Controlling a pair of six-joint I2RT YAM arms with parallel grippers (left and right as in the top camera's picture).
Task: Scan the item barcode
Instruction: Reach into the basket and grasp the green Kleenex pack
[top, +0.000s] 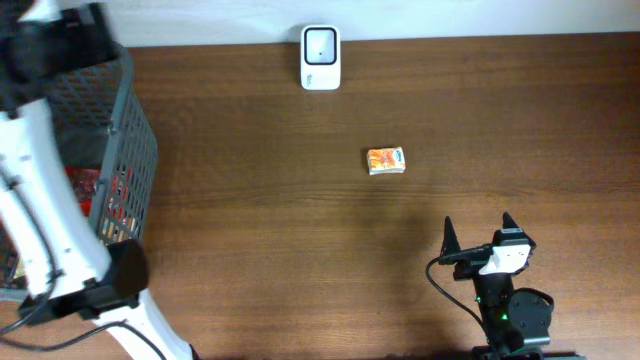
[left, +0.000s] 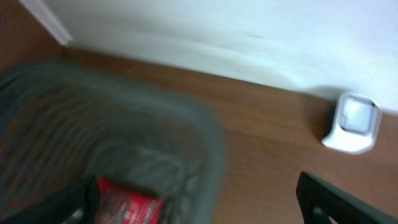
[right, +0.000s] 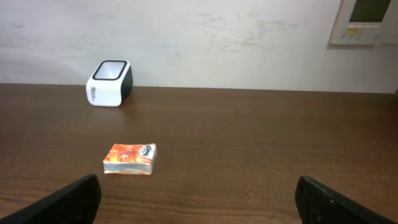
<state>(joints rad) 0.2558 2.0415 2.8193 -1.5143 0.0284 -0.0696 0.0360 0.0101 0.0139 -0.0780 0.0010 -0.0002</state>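
Dark brown wooden surface (top: 300, 220), white wall behind. We see the small orange rectangular packet (top: 386, 160) lying flat near the middle of the surface, untouched. White box-shaped barcode scanner (top: 320, 57) sits at the far edge, well apart from it. Left end effector (left: 194, 186) hangs over the grey mesh basket (top: 135, 120) at the left edge, fingers apart; a red packet (left: 127, 202) lies inside. Right end effector (top: 478, 220) is by the near edge, fingers wide apart.
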